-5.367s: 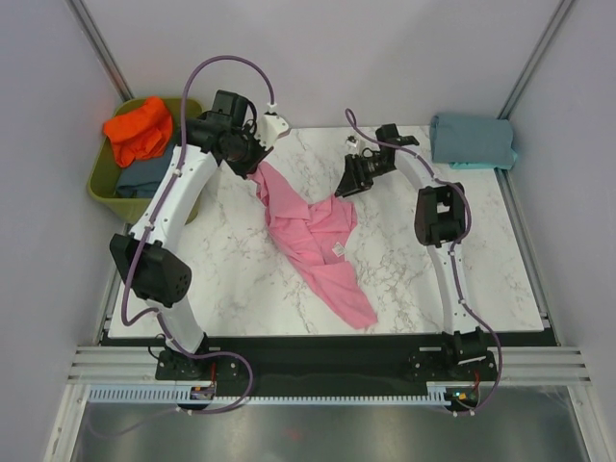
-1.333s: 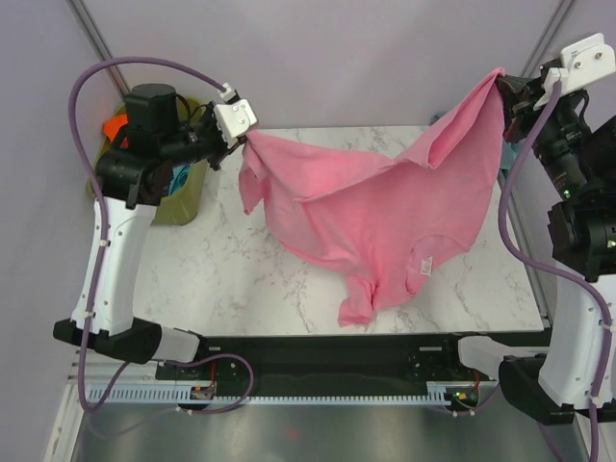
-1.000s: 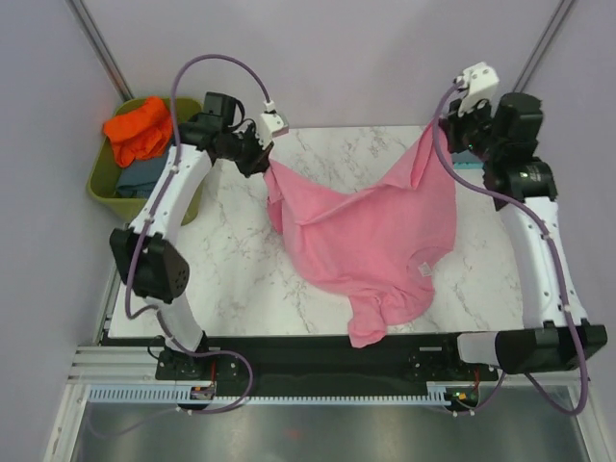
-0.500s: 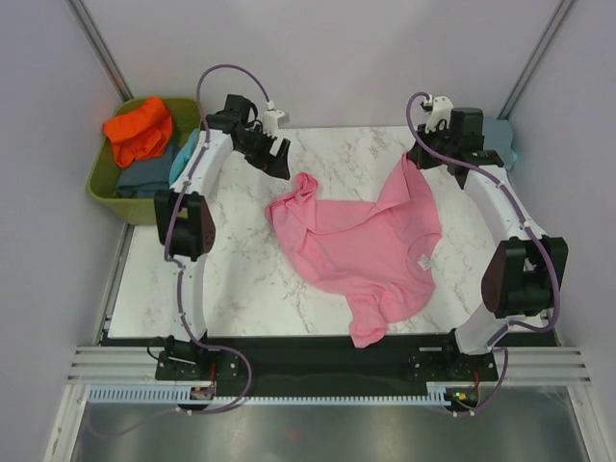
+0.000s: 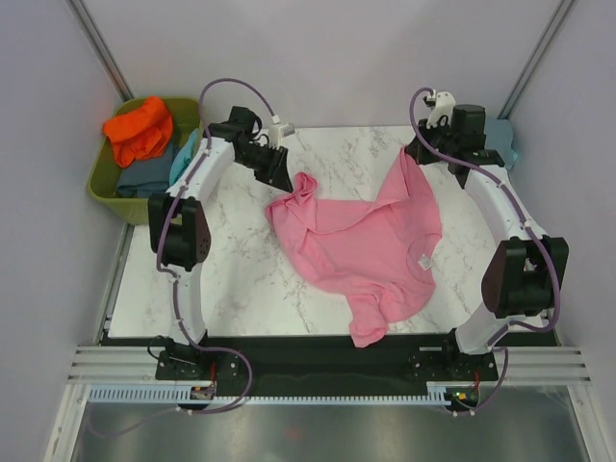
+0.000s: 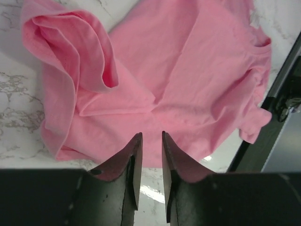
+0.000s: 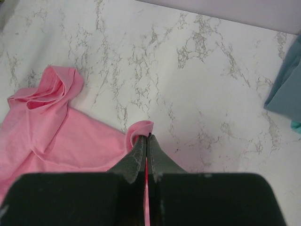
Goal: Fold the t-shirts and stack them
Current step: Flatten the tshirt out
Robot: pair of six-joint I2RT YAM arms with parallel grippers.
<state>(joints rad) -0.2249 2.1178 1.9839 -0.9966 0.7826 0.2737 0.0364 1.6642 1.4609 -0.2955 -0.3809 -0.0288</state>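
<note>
Pink t-shirt (image 5: 361, 241): I see it lying opened out but rumpled across the middle of the marble surface (image 5: 212, 279), with one sleeve reaching the near edge.
Neck label (image 5: 422, 262): white, facing up on the right part of the shirt.
Left hand (image 6: 150, 136): my wrist view shows its fingers a narrow gap apart with nothing between them. It hovers over the shirt, near the bunched-up left corner.
Right hand (image 7: 146, 136): clamped tight on a small fold of pink cloth at the shirt's far right corner, and the fabric rises to it in a peak.
Far right: a folded grey-blue t-shirt (image 7: 287, 84) sits at the far right corner of the surface, with turquoise cloth (image 7: 295, 125) showing at its edge. My right arm hides most of it from above.
Far left: an olive-green tub (image 5: 101, 188) stands just off the far left corner. It holds an orange t-shirt (image 5: 140, 125) heaped on top and a slate-blue t-shirt (image 5: 144, 176) below it.
</note>
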